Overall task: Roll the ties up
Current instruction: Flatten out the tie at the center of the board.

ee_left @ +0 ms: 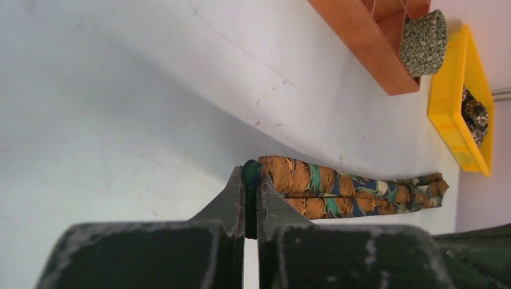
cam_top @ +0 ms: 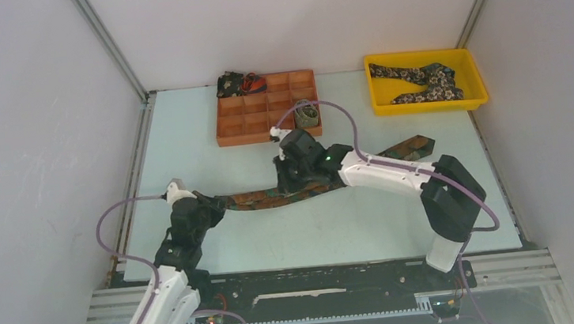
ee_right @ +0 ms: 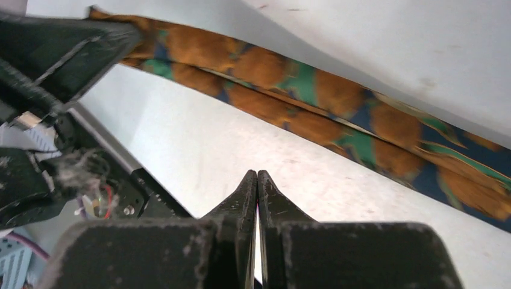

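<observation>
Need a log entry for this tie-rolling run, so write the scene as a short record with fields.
Tie in work: brown-orange tie, lying stretched across the table between the arms
Left end effector: shut on one end of that tie
Right end effector: shut, nothing visible between its fingers; the tie passes beside it
Done: three rolled ties in compartments of the orange tray
Not yet rolled: floral tie in the yellow bin

Pale table point(cam_top: 315, 239), brown tie point(cam_top: 252, 200) stretched across, orange divided tray point(cam_top: 265, 136), yellow bin point(cam_top: 429, 105)
</observation>
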